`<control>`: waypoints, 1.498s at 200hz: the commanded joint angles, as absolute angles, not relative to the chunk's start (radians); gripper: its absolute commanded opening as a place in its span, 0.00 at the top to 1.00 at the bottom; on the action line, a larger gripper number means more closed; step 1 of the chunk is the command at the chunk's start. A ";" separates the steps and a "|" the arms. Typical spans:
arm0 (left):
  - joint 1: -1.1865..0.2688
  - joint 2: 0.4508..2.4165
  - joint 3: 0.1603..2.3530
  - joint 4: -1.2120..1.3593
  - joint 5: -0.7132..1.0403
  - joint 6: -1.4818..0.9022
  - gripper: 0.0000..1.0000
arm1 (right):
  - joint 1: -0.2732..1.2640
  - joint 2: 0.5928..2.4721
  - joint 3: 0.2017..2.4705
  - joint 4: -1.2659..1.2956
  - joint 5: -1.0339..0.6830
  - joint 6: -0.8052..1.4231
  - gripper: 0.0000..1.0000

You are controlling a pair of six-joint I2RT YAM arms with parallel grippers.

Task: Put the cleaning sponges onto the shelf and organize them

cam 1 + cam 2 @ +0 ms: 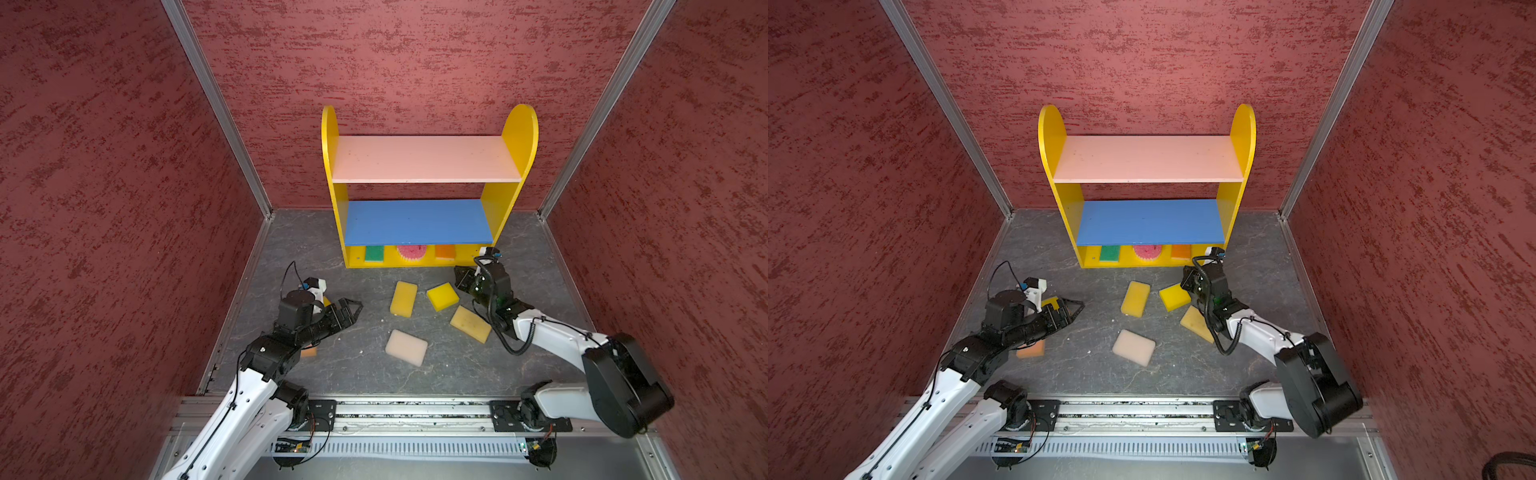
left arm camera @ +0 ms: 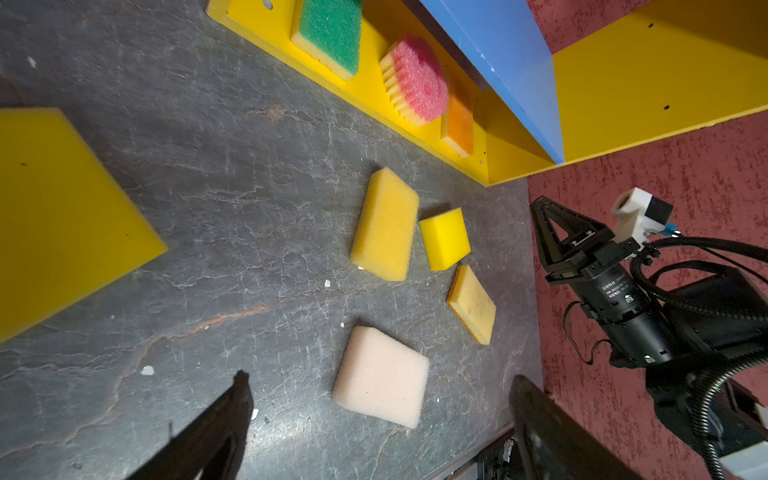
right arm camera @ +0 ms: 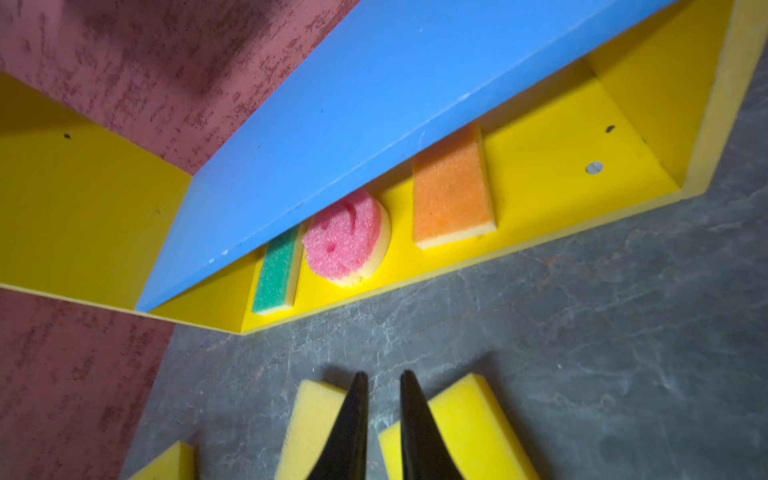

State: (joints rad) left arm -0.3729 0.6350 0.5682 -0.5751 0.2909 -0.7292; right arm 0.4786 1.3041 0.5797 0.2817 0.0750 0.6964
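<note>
Your shelf (image 1: 519, 137) stands at the back of the grey floor (image 1: 365, 374), against the red wall. Three sponges already lie on its yellow bottom, under the blue board (image 1: 415, 222). The green sponge (image 1: 374, 253) is on the left, the pink round sponge (image 1: 411, 252) is in the middle, and the orange sponge (image 1: 445, 252) is on the right. They are spaced apart, coloured side up.

Four more lie loose on the floor in front of the shelf. The golden sponge (image 1: 404, 298) and the yellow sponge (image 1: 442, 296) sit just beside each other. The tan sponge (image 1: 470, 323) lies nearer your right arm. The peach sponge (image 1: 406, 347) lies closest to the front rail.

Two others are partly hidden by your left arm (image 1: 963, 357). A bright yellow block (image 1: 1050, 302) is just beside the wrist, and what looks like a pale orange sponge (image 1: 1030, 350) is under the forearm.

Your left claw (image 2: 379, 376) is spread wide and holds nothing. It hangs low to the left of the loose group, apart from all four, and the left wrist view looks past its fingers at the peach sponge.

Your right claw (image 3: 384, 374) sits between the shelf's right front corner and the yellow sponge. In the right wrist view its fingers are barely parted, with bare floor showing through the slit and nothing gripped. The tips point at the gap between the golden and yellow sponges. They do not touch the floor.
</note>
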 commanded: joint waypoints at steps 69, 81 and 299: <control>-0.481 0.827 0.529 -0.420 0.286 -0.709 0.05 | 0.575 1.127 0.500 -0.004 0.456 0.735 0.54; -0.506 0.873 0.549 -0.401 0.258 -0.706 0.05 | 0.573 1.122 0.484 0.039 0.462 0.726 0.49; -0.579 1.136 0.575 -0.232 0.177 -0.724 0.08 | 0.215 1.989 0.624 0.982 -0.189 1.121 1.00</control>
